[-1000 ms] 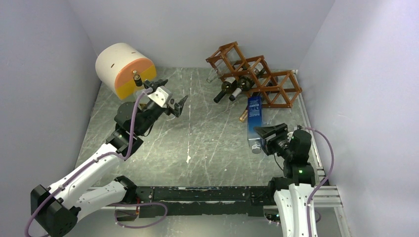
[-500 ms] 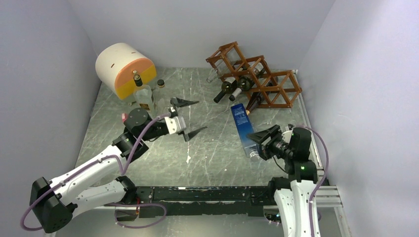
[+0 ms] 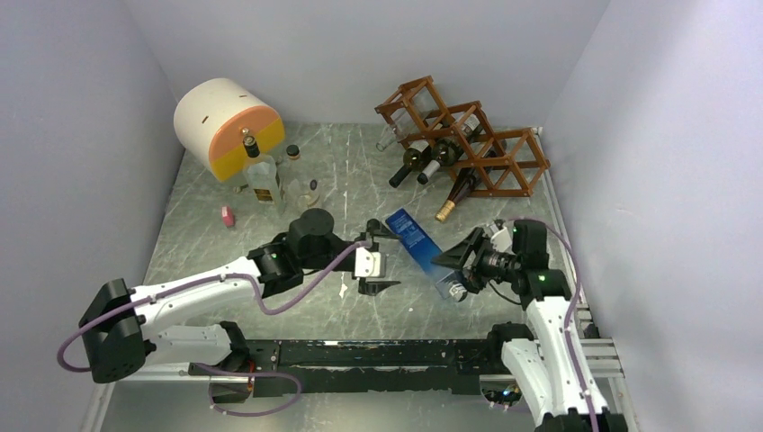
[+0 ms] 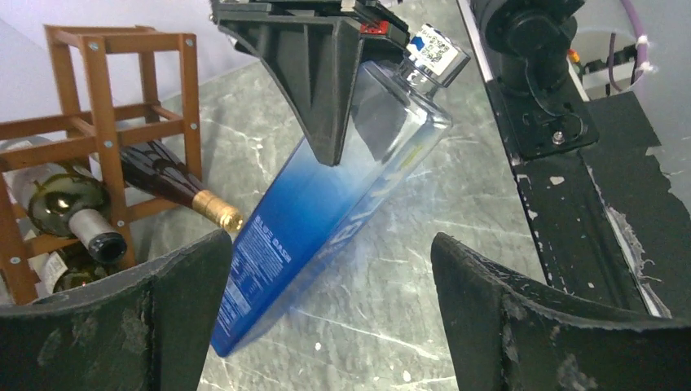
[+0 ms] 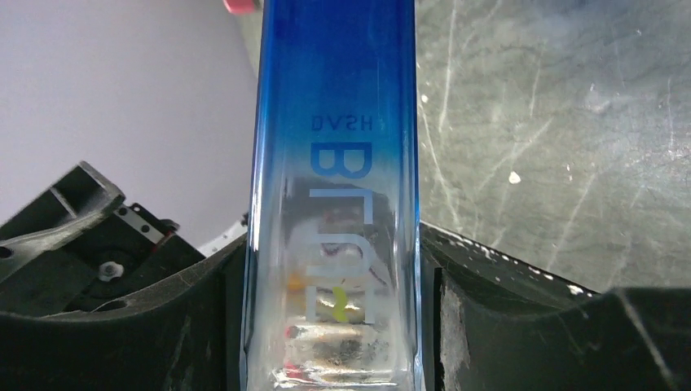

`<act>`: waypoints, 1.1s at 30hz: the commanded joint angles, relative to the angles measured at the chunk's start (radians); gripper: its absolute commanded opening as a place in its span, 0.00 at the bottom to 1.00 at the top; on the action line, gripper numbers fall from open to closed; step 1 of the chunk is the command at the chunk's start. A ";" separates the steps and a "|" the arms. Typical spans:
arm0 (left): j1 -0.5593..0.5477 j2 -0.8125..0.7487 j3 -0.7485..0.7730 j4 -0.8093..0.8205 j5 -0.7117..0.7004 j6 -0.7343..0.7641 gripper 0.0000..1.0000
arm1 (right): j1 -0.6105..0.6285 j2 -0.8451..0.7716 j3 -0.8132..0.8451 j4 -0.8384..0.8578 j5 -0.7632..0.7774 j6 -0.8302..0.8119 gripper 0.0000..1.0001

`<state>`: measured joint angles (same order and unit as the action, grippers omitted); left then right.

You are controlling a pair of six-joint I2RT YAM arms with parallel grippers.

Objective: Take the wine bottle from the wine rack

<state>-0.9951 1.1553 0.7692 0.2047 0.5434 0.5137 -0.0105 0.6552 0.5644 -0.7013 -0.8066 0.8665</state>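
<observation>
The reddish-brown wooden wine rack [image 3: 490, 148] stands at the back right and shows in the left wrist view [image 4: 90, 106]. Dark wine bottles [image 3: 409, 164] lie in its cubbies, necks sticking out; one has a gold cap [image 3: 453, 194] [image 4: 191, 198]. My right gripper [image 3: 461, 264] [image 5: 334, 318] is shut on the neck end of a flat blue bottle [image 3: 416, 245] [image 4: 318, 204] [image 5: 334, 122], which slants to the left over the table. My left gripper [image 3: 382, 258] [image 4: 326, 322] is open, its back finger close to the blue bottle's base, not touching.
A white-and-orange cylinder [image 3: 225, 126] lies at the back left. A clear bottle [image 3: 263, 178], small jars [image 3: 312, 190] and a pink item [image 3: 227, 215] sit near it. A black rail [image 3: 378, 353] runs along the front edge. Walls close in on both sides.
My left arm swung from the cylinder down to the table's middle, facing the blue bottle. My right gripper swung the blue bottle's base leftward, toward the left gripper.
</observation>
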 commanded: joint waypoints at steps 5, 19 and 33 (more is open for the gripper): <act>-0.046 0.088 0.094 -0.105 -0.080 0.056 0.95 | 0.163 0.139 0.091 0.167 -0.064 -0.115 0.00; -0.085 0.193 0.117 -0.172 -0.023 0.093 0.95 | 0.333 0.297 0.145 0.288 -0.054 -0.137 0.00; -0.116 0.299 0.178 -0.244 -0.162 0.125 0.88 | 0.426 0.309 0.122 0.376 -0.050 -0.111 0.00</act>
<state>-1.0882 1.4277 0.9066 0.0002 0.4324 0.6067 0.4000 0.9844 0.6449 -0.4759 -0.7601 0.7597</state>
